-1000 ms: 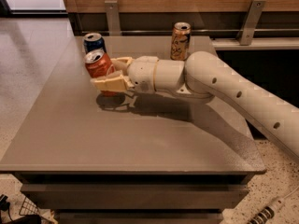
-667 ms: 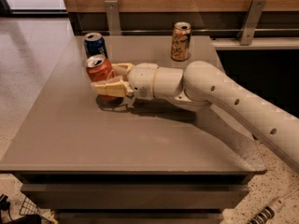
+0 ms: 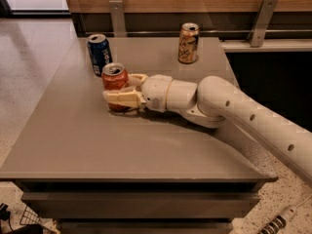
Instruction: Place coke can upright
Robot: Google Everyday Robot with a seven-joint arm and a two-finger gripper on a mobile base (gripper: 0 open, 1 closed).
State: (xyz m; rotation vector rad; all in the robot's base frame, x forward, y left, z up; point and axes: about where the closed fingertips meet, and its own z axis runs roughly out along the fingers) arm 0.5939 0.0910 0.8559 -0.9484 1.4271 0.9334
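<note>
The coke can (image 3: 114, 80) is red-orange with a silver top and stands upright on the grey table (image 3: 97, 145), left of centre. My gripper (image 3: 123, 88) reaches in from the right at table height. One finger (image 3: 121, 98) lies across the can's front and the other (image 3: 138, 78) sits behind its right side, so the gripper is shut on the can. The can's base is at the table surface. The front finger hides its lower part.
A blue Pepsi can (image 3: 100, 54) stands upright just behind the coke can, close to it. A tan-gold can (image 3: 188, 43) stands at the back right. A wooden wall with metal brackets runs behind the table. The table's left and front edges drop to the floor.
The gripper has come down with the coke can. The can was tilted and held above the table; now it is upright at the table surface, slightly nearer the front.
</note>
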